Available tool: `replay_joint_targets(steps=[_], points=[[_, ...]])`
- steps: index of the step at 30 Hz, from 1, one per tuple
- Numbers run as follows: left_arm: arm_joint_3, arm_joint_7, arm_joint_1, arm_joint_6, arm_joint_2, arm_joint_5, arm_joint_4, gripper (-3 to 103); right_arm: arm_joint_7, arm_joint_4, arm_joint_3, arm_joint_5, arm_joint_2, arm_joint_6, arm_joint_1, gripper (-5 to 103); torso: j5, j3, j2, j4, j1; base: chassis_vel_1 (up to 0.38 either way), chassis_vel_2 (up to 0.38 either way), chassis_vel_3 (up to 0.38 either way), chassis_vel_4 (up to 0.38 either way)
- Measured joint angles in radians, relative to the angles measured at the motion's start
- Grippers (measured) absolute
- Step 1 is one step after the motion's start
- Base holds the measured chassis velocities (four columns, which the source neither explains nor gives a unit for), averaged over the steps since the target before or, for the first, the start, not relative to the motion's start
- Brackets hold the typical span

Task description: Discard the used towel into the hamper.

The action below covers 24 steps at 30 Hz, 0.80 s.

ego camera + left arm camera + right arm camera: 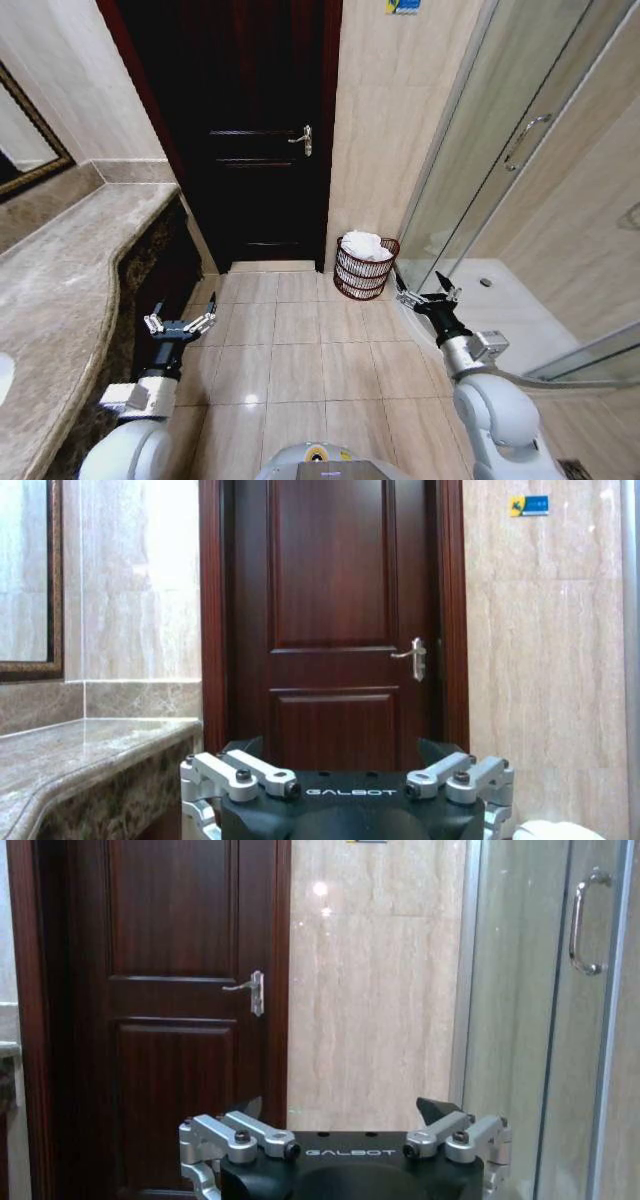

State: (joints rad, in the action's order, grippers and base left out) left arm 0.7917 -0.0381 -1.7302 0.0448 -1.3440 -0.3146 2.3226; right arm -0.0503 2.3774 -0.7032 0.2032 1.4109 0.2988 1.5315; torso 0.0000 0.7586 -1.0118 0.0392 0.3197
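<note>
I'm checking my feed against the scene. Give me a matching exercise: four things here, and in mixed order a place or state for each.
Things:
1. towel
2. hamper
3. left gripper
4. right gripper

Places or states:
A. open, beside the counter
B. on the floor between door and shower
C. open, by the shower's edge
D. lying in the hamper

Pairs: 1-D, 2-B, 3-A, 4-C

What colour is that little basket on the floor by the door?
Reddish-brown wire; the hamper holds a white towel. The head view shows it best.
</note>
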Motion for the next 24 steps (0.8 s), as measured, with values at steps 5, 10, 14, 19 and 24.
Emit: replay_joint_targets(steps=[5,10,14,19,24], points=[[0.001,0.0,-0.001,0.005,0.002,-0.005,-0.002,100,0.0,0.006,0.003,-0.004,0.004,0.003,0.001,100,0.0,0.009,-0.017,0.0,0.008,0.0,0.0,0.0,0.0],[0.003,-0.002,0.0,0.011,0.009,-0.012,-0.013,100,0.001,0.01,0.005,-0.01,0.01,0.006,0.003,100,0.0,0.024,-0.045,0.0,0.021,0.0,0.0,0.0,0.0],[0.002,-0.003,0.005,0.012,0.015,-0.015,-0.021,100,0.002,0.01,0.004,-0.011,0.015,0.006,0.006,100,0.0,0.036,-0.067,0.0,0.031,0.0,0.0,0.0,0.0],[-0.001,-0.004,0.01,0.013,0.019,-0.023,-0.028,100,0.003,0.014,0.006,-0.017,0.021,0.008,0.008,100,0.0,0.047,-0.088,-0.0001,0.041,0.0,0.0,0.0,0.0],[0.003,-0.005,0.011,0.017,0.028,-0.038,-0.033,100,0.01,0.029,0.017,-0.023,0.023,0.02,0.007,100,0.0,0.062,-0.116,0.0,0.054,0.0,0.0,0.0,0.0]])
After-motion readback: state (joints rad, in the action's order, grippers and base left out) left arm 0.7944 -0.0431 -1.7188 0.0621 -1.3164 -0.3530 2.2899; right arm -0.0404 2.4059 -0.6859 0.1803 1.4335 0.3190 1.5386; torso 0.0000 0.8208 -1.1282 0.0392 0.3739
